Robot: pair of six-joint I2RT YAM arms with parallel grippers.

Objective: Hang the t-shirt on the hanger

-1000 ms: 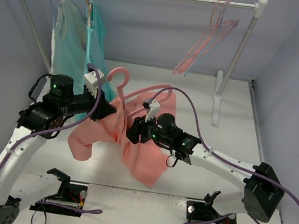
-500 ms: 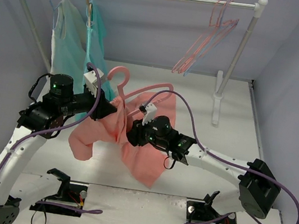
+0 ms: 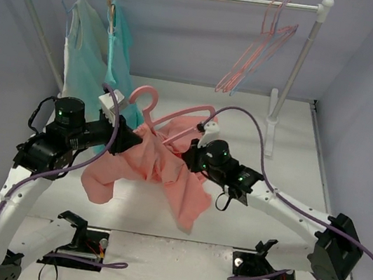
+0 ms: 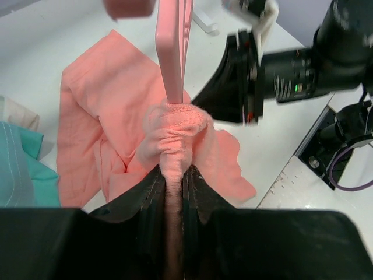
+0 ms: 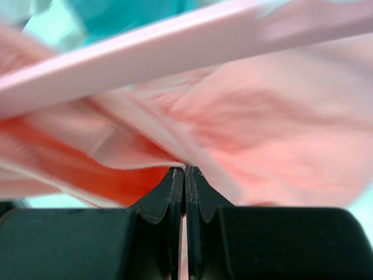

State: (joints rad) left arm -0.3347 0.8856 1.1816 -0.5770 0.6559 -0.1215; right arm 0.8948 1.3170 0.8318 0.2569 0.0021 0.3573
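Salmon t-shirt point(image 3: 167, 174) hangs bunched and crumpled around pink hanger point(image 4: 173, 58)

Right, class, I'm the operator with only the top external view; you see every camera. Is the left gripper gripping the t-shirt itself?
Observer: Yes. The left wrist view shows the left gripper shut on a bunched roll of the t-shirt, at the collar that the hanger rises from.
Operator: And the right gripper?
Observer: Its wrist view shows it pinched shut on a thin hem of the fabric.
Operator: Is the hanger in there too?
Observer: No, its bar crosses above the fingertips.
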